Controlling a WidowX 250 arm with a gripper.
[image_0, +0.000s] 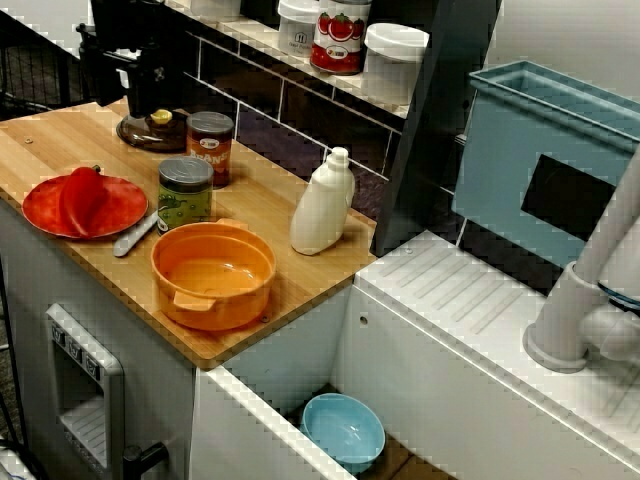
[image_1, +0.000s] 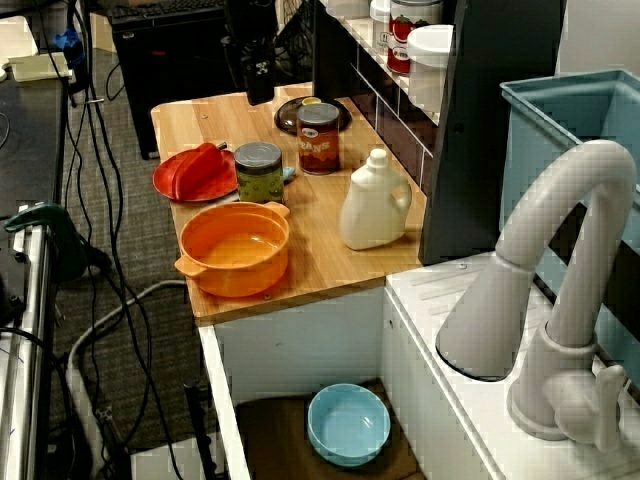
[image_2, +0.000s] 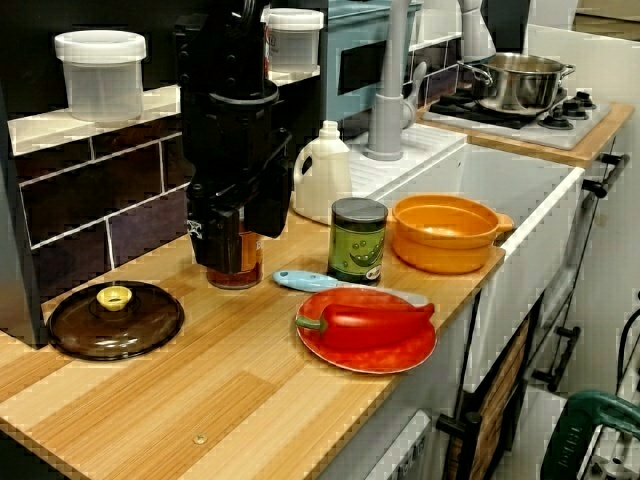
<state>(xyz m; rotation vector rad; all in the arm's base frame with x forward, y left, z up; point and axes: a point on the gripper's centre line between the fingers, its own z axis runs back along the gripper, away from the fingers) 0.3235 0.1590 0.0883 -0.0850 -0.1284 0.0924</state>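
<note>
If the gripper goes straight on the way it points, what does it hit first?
Pointing down, the gripper likely meets bare wooden counter beside the dark lid; depth unclear, so the lid's rim is possible.

Two high over sink, one low opposite, counter shared

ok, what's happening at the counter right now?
One black gripper hangs above the counter, close to the dark lid and the orange can. Whether its jaws are open can't be told. Nearby stand a green can, a red plate with a pepper, an orange pot and a white bottle. A blue bowl sits in the sink.
</note>
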